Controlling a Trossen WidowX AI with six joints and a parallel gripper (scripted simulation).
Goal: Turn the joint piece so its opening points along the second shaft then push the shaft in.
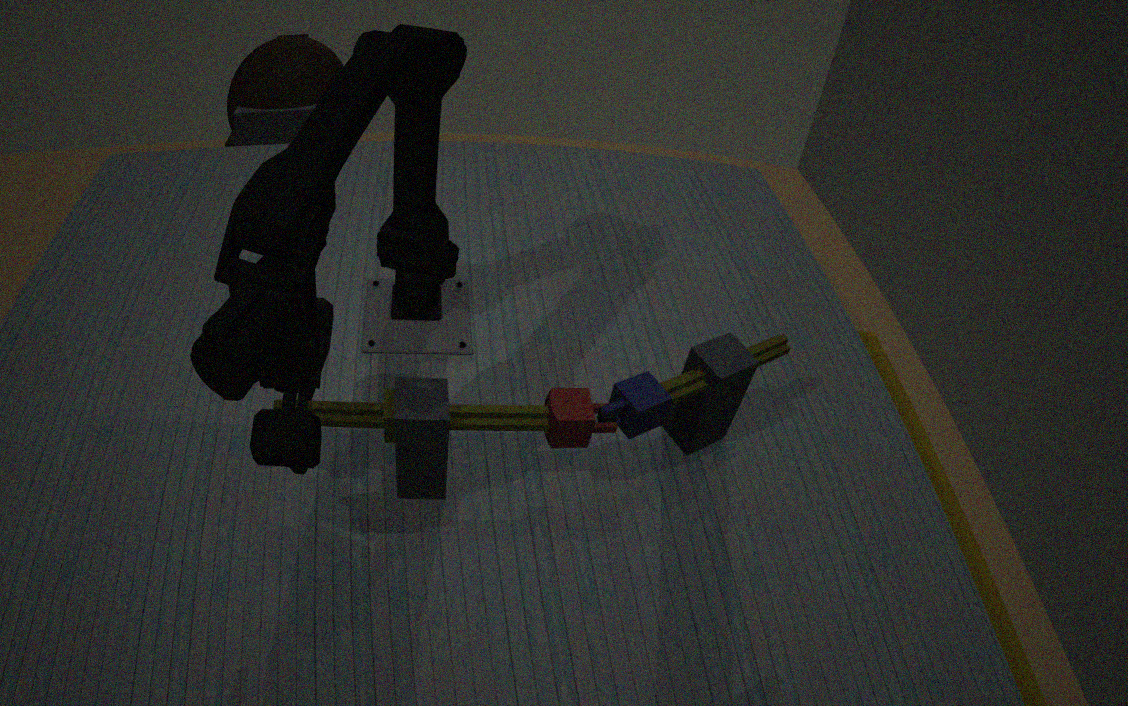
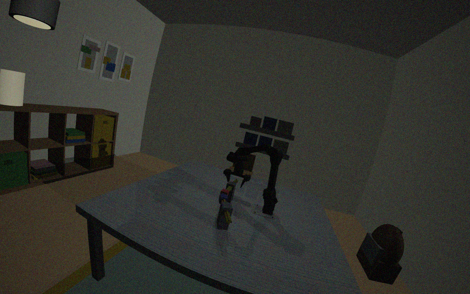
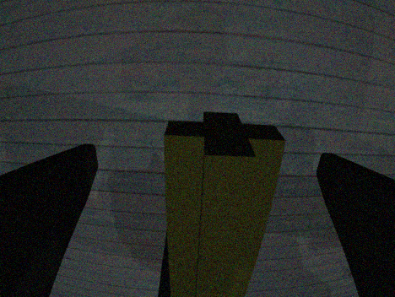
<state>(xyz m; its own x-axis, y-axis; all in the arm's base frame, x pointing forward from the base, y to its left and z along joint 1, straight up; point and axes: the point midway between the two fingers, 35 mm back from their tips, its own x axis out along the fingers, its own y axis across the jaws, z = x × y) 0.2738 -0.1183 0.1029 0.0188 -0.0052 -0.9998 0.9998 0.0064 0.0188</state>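
We hold our black fingers wide apart around the yellow cross-section shaft (image 3: 221, 220), so nothing touches it

The black end effector (image 1: 286, 420) straddles a yellow-green shaft (image 1: 349, 412). Beyond it are a grey block (image 1: 420, 420), and a red and a blue joint piece on the shaft ends above the pale blue striped counter (image 1: 582, 582).

all-black arm (image 1: 332, 166), chunky rounded joints, small white label on forearm, pale square base plate (image 1: 378, 341) with corner screws
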